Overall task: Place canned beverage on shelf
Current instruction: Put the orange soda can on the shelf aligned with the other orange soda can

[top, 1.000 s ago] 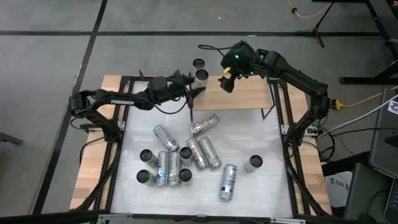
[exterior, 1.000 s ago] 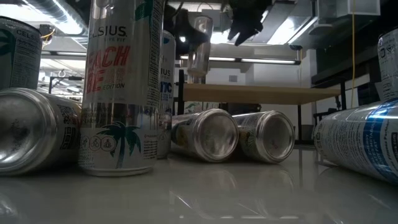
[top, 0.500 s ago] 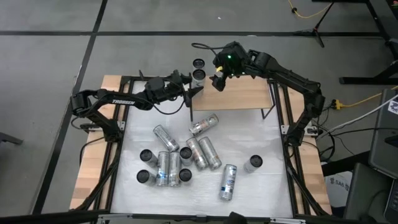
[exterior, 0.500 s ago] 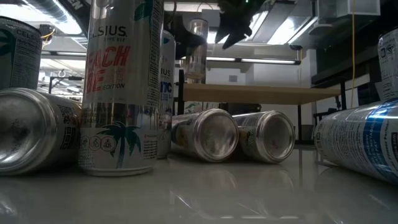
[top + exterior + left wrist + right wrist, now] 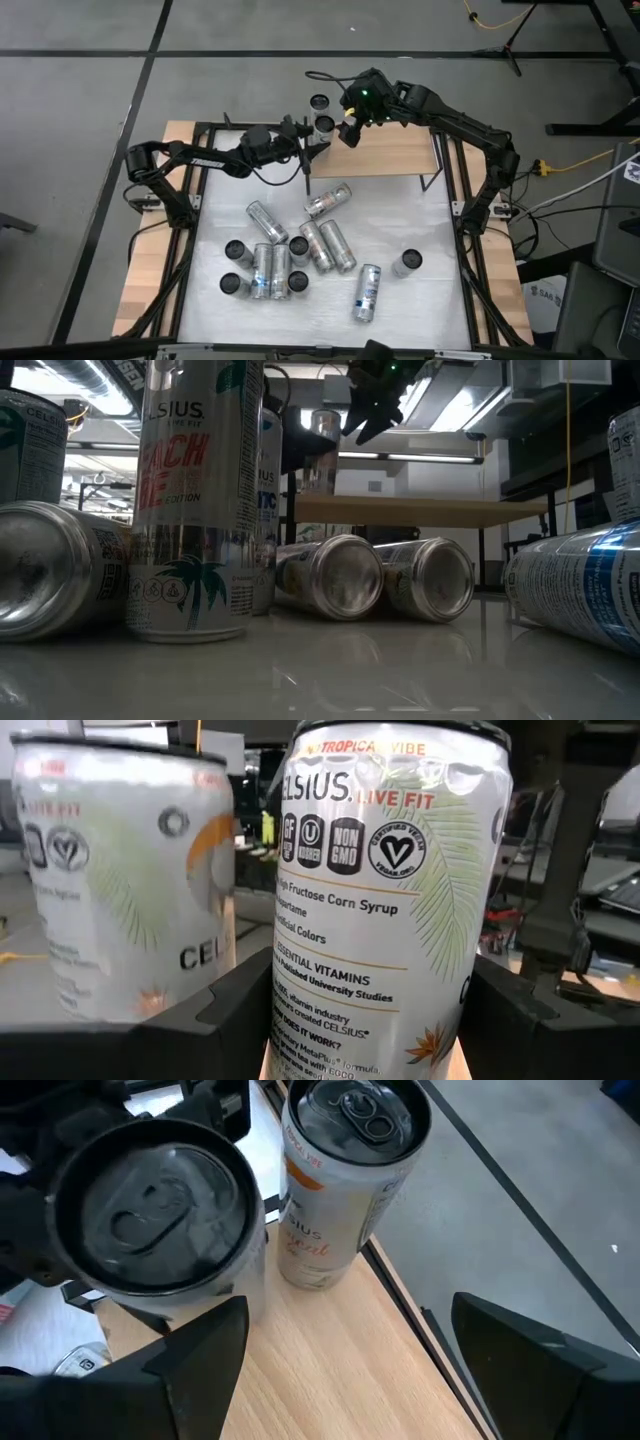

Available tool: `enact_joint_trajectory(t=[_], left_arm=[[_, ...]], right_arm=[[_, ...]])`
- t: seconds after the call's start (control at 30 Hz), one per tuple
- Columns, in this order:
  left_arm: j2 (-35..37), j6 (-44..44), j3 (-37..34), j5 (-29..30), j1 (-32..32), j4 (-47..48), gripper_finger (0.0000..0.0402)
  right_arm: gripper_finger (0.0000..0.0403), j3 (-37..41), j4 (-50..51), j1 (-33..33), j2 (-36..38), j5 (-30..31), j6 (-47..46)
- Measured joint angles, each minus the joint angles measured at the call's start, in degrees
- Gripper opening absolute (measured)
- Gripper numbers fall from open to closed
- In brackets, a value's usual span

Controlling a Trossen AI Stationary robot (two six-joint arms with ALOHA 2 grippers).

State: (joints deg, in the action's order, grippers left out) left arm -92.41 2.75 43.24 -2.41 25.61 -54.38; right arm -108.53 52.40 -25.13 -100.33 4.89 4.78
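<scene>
My left gripper [image 5: 308,146] clamps a can [image 5: 324,125] at the shelf [image 5: 390,157] corner (right gripper [image 5: 347,128] open, empty).

Table [image 5: 420,300] seen from overhead; low view level at tabletop; both wrist views close on shelf [image 5: 330,1370] cans [image 5: 390,900].
</scene>
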Motion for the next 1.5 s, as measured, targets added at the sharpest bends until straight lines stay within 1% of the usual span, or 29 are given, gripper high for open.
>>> enact_joint_trajectory(t=[0.2,0.3,0.7,1.5], left_arm=[[0.08,-0.88,0.03,0.08,0.00,1.75,0.0236],[0.11,-0.86,0.11,0.21,0.00,2.33,0.0240],[0.16,-0.12,0.11,0.32,-0.13,2.70,0.0282],[0.14,-0.37,0.11,0.48,-0.11,3.07,0.0286]], right_arm=[[0.0340,0.00,0.04,0.03,0.00,-0.07,0.00],[0.0340,0.00,0.04,0.03,0.00,-1.52,-0.02],[0.0340,0.00,0.02,0.03,0.00,-2.50,-0.01],[0.0340,0.00,0.00,0.03,0.00,-2.55,0.02]])
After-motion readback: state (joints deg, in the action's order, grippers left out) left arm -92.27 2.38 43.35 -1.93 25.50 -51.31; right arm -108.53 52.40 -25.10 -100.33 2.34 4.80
